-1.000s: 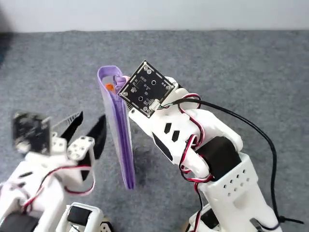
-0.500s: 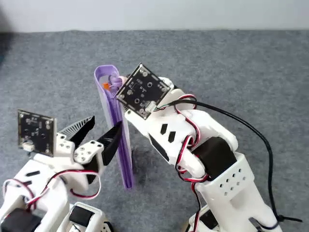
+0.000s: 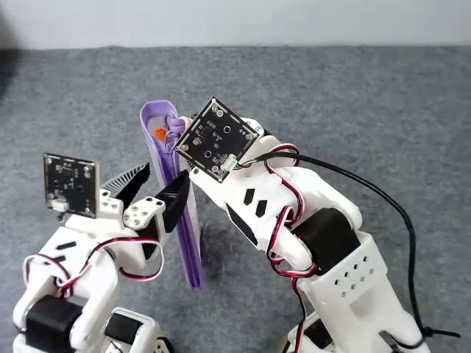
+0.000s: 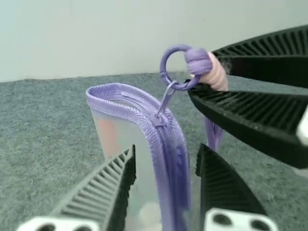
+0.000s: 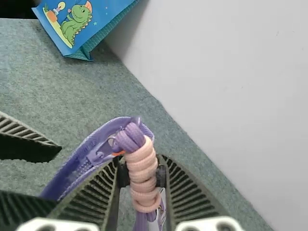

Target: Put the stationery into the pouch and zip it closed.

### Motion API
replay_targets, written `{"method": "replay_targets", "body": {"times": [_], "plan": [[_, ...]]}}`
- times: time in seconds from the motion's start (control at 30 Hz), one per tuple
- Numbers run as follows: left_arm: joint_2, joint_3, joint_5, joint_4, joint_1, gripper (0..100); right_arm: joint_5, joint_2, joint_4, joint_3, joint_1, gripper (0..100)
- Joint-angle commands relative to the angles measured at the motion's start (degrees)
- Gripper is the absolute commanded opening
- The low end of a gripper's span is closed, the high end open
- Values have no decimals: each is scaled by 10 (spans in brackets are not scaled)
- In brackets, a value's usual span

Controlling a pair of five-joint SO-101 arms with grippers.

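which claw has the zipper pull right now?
The right claw: it's shut on the pink coiled pull cord at one end of the pouch. The left claw is open, straddling its body.

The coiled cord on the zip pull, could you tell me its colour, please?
The coiled cord is pale pink, clearest in the right wrist view.

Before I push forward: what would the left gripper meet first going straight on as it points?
The purple pouch: its zipper edge stands inside the open left gripper, right in line. Beyond it probably the right gripper holding the zipper pull, though depth is unclear.
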Motion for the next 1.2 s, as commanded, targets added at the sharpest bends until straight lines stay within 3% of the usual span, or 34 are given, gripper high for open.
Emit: {"method": "replay_targets", "body": {"times": [0.0,0.37,1.17], "plan": [[7,2,7,-14,-4,206,2,-17,-8,-4,-4,7],[6,2,6,-14,-23,152,2,-39,40,-11,-19,7],[6,29,3,-26,-41,152,4,-66,73,-10,-68,7]]}}
